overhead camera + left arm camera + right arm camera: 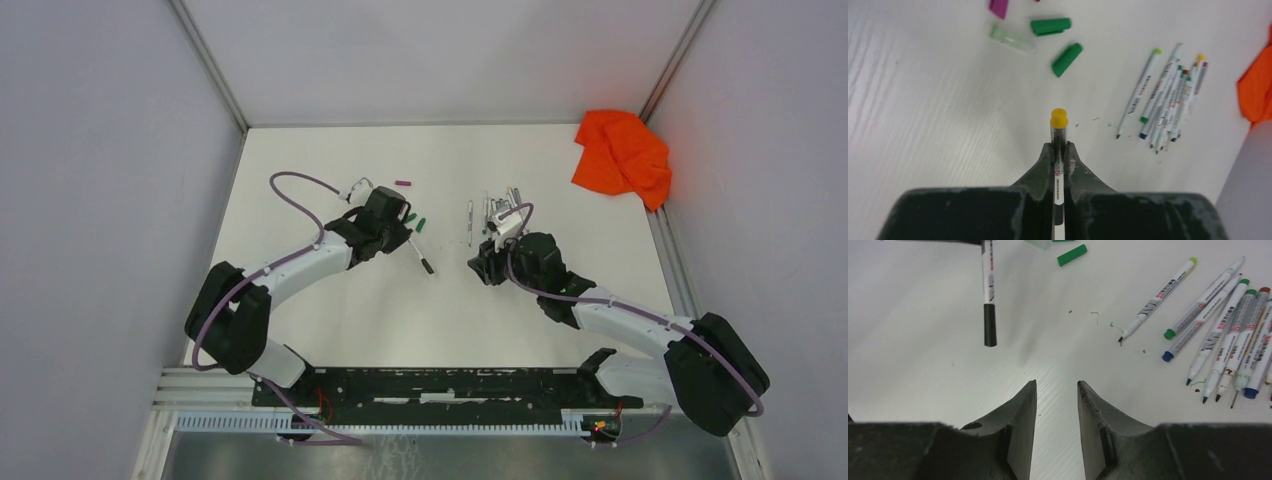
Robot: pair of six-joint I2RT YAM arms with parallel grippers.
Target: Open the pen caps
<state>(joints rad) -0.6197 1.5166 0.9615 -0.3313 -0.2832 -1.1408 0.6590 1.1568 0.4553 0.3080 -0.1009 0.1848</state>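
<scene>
My left claw [1059,150] clamps a stiff, likely light and slick pen [1058,135], so I'd pinch its stubby black cap [990,325] with my empty, part-open right claw [1057,390].

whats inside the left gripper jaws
A pen, clamped mid-barrel by the left gripper; its yellow end sticks out. The barrel's sides under the fingers are covered.

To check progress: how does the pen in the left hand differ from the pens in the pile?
The held pen is clamped in the left hand; the piled pens lie loose. The held pen wears a black cap; the piled pens show bare tips. Both have white-grey printed barrels.
</scene>
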